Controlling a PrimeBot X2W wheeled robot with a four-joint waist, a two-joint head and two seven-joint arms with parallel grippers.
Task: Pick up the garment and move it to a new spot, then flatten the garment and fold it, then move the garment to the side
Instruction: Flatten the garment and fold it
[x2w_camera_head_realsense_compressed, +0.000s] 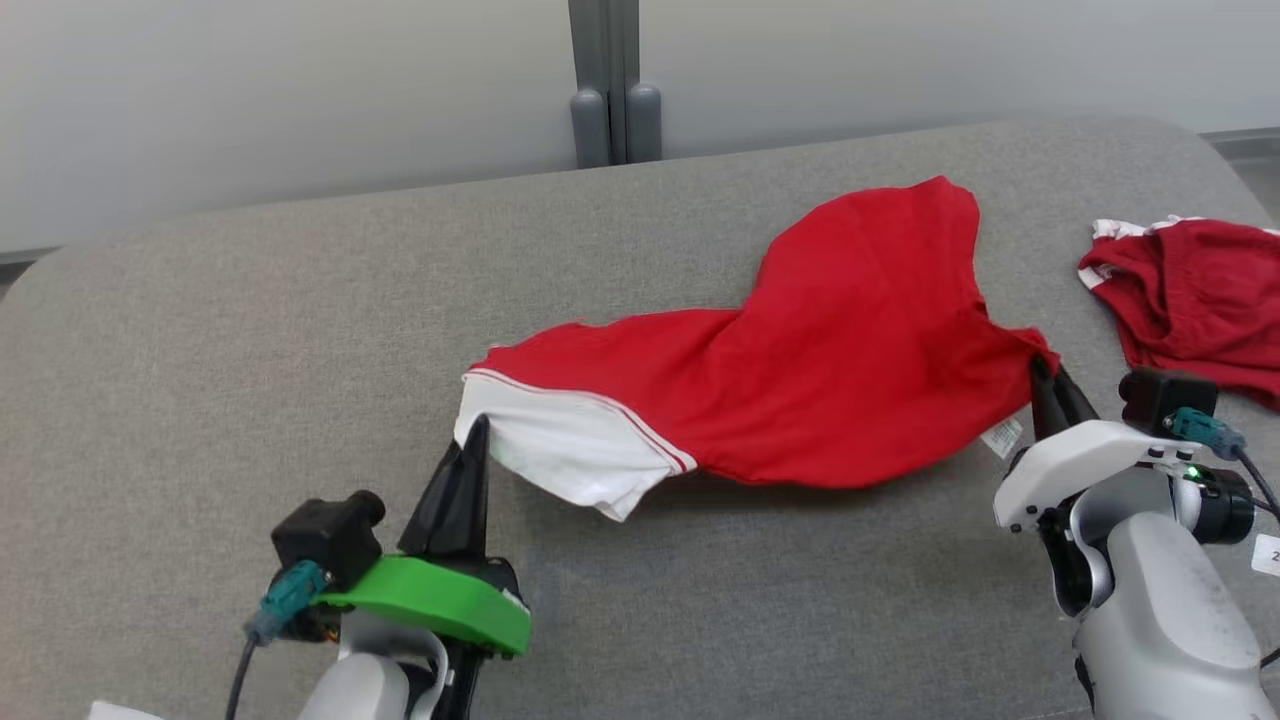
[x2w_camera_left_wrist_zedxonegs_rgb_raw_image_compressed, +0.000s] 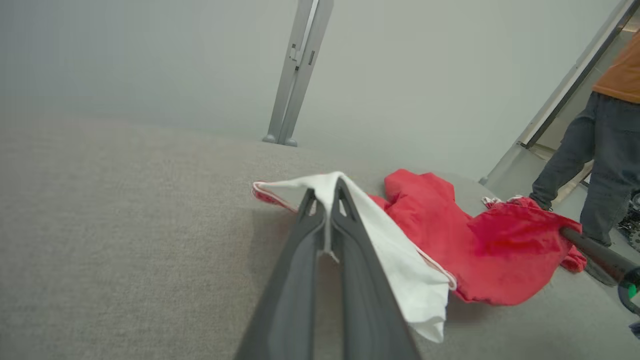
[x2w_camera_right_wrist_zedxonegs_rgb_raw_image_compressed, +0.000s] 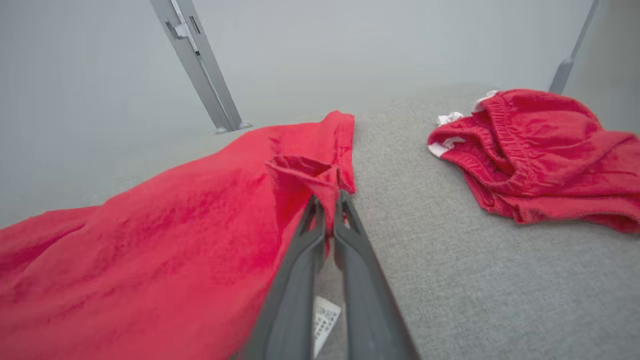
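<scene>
The garment (x2w_camera_head_realsense_compressed: 800, 370), a bright red shirt with a white sleeve and striped trim, is stretched across the grey cushioned surface between my two arms. My left gripper (x2w_camera_head_realsense_compressed: 478, 430) is shut on the white sleeve's edge at the lower left; the left wrist view shows the white cloth (x2w_camera_left_wrist_zedxonegs_rgb_raw_image_compressed: 395, 260) pinched between its fingers (x2w_camera_left_wrist_zedxonegs_rgb_raw_image_compressed: 327, 200). At the right, my right gripper (x2w_camera_head_realsense_compressed: 1040, 365) is shut on a red corner of the garment (x2w_camera_right_wrist_zedxonegs_rgb_raw_image_compressed: 150, 260), with cloth bunched between the fingertips (x2w_camera_right_wrist_zedxonegs_rgb_raw_image_compressed: 330, 210). A white care label (x2w_camera_right_wrist_zedxonegs_rgb_raw_image_compressed: 325, 320) hangs under that grip.
A smaller, darker red cloth with white trim (x2w_camera_head_realsense_compressed: 1190, 300) lies at the far right edge of the surface. A grey post (x2w_camera_head_realsense_compressed: 614, 80) stands behind the surface against a pale wall. A person's legs (x2w_camera_left_wrist_zedxonegs_rgb_raw_image_compressed: 595, 165) show at the right of the left wrist view.
</scene>
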